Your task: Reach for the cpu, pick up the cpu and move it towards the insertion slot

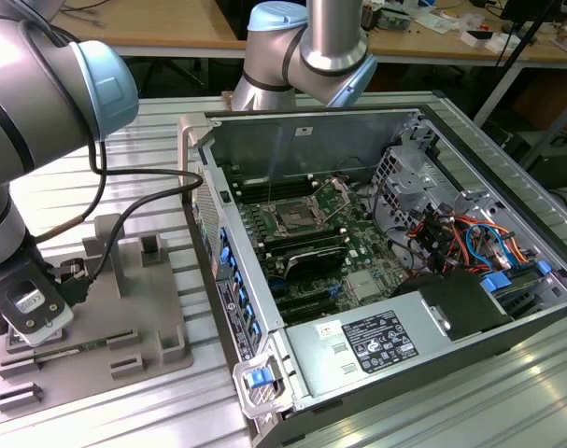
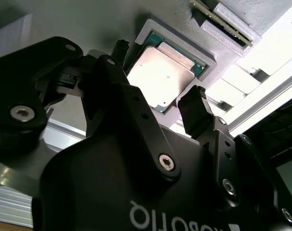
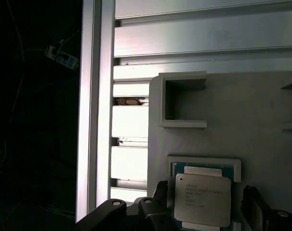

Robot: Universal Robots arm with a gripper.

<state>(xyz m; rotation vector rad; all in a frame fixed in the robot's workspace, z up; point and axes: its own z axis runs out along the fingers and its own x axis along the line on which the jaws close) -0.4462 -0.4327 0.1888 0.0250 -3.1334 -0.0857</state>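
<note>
The claw (image 2: 158, 71) hangs wide, fingers either side of the chip (image 3: 202, 199) (seated in its grey tray (image 3: 222, 120)); light, stiff, fragile underneath, I judge; best gripped by opposite edges.

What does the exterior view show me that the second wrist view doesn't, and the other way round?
Exterior view: the open computer case with the insertion slot on its board, off to the exterior view's right of the tray. Second wrist view: the cpu lying in its pocket, and the gripper open with a finger on either side of it. Both: the grey tray beneath the gripper.
</note>
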